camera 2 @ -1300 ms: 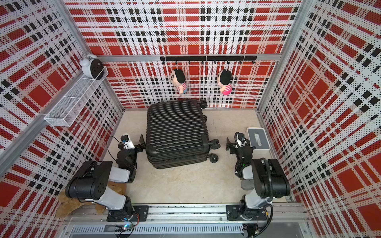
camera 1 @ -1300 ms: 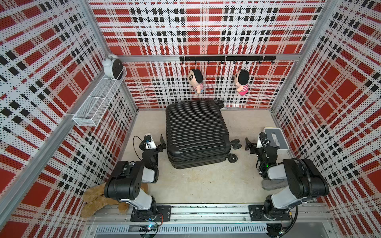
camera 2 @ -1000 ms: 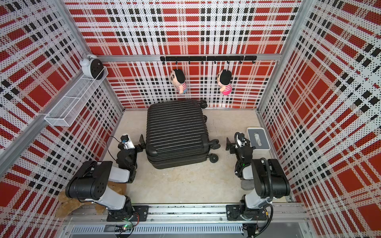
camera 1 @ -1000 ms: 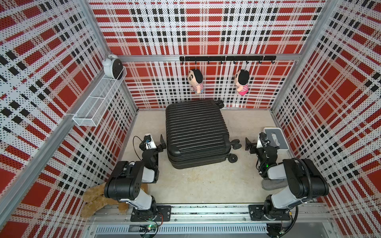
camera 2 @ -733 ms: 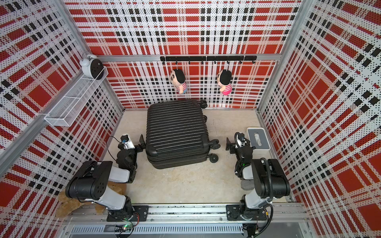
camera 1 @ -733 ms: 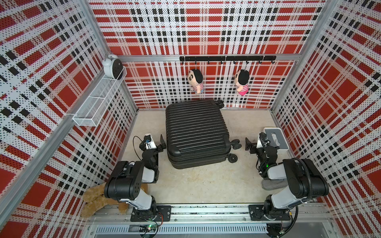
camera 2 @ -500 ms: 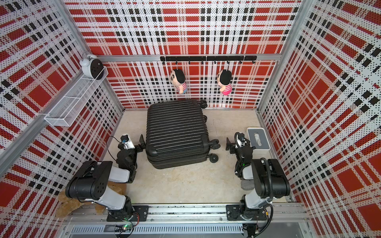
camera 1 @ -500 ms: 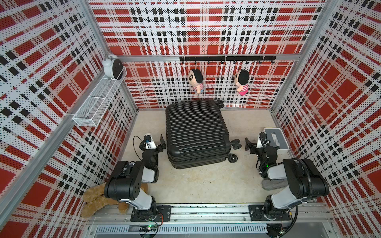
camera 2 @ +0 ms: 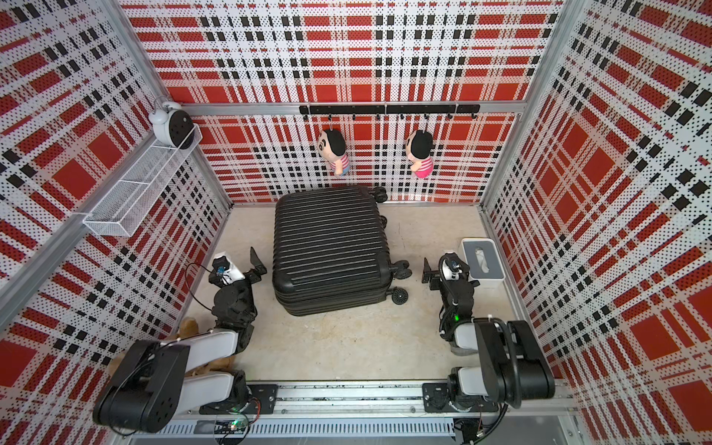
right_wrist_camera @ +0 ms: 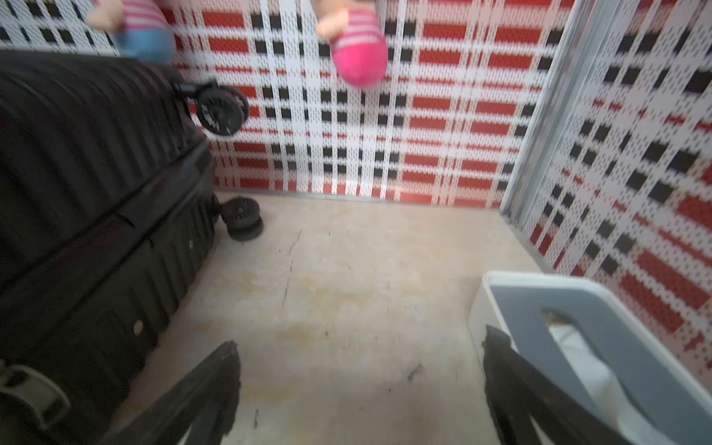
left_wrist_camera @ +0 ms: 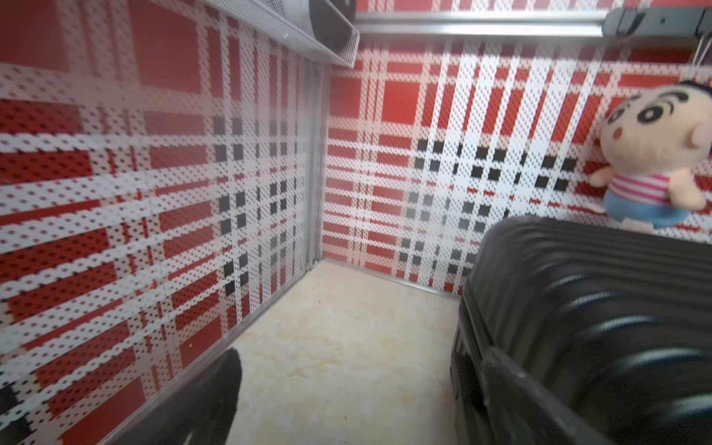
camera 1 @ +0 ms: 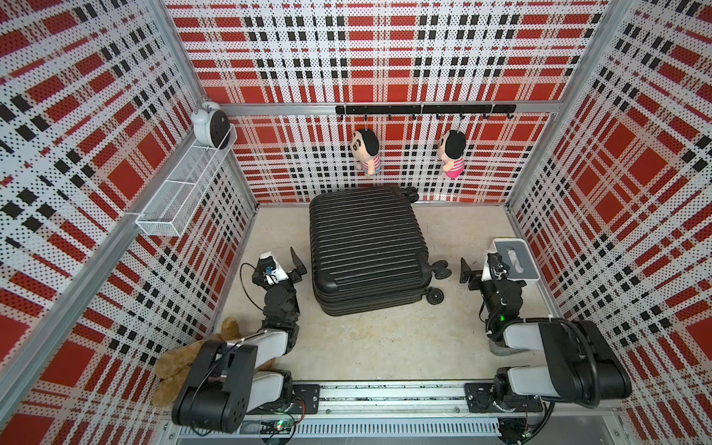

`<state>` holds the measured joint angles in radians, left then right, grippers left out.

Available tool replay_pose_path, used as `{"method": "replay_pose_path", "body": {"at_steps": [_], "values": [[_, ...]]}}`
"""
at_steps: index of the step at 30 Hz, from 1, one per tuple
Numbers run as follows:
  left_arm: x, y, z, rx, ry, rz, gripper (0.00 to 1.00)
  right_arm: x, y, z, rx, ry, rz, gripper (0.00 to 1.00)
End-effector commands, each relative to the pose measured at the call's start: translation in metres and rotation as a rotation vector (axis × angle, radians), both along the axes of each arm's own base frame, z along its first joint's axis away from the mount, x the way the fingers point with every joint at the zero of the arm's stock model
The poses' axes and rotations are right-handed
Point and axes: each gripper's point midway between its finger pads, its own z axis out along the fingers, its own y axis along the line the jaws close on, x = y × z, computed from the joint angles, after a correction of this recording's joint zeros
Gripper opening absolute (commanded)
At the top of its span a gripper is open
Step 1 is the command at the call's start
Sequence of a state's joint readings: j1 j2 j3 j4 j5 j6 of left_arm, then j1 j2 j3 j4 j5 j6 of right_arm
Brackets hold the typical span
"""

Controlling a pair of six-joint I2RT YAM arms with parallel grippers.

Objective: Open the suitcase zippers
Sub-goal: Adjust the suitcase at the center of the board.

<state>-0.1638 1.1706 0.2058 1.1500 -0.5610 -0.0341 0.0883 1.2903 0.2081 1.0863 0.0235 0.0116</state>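
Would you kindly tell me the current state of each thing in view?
suitcase, shut, lying flat
zippers, appear closed
left gripper, open, empty
right gripper, open, empty
tissue box, tissue showing in slot
blue-shorts doll, hanging
pink-shorts doll, hanging

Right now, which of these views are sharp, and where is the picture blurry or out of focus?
Both top views: sharp and evenly lit, the ribs of the suitcase crisp. Left wrist: soft overall, the near fingers out of focus. Right wrist: blurred throughout, the tissue box smeared.
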Motion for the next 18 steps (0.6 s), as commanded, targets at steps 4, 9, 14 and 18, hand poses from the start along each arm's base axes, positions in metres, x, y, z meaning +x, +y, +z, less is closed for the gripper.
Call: {"method": "replay_pose_path", "body": {"at_steps": [4,9,14,18], "values": [[-0.014,-0.006,0.013,-0.152,0.040,0.061,0.98,0.000,0.019,0.026,0.159,0.062,0.044,1.00],[-0.027,-0.034,0.026,-0.263,0.085,-0.097,0.98,-0.012,0.039,0.024,0.339,0.258,0.128,1.00],[-0.048,-0.063,0.043,-0.320,0.049,-0.319,0.98,-0.031,0.039,0.006,0.485,0.374,0.112,1.00],[-0.060,-0.068,0.047,-0.393,0.022,-0.382,0.98,-0.053,0.068,0.014,0.498,0.347,0.334,1.00]]}}
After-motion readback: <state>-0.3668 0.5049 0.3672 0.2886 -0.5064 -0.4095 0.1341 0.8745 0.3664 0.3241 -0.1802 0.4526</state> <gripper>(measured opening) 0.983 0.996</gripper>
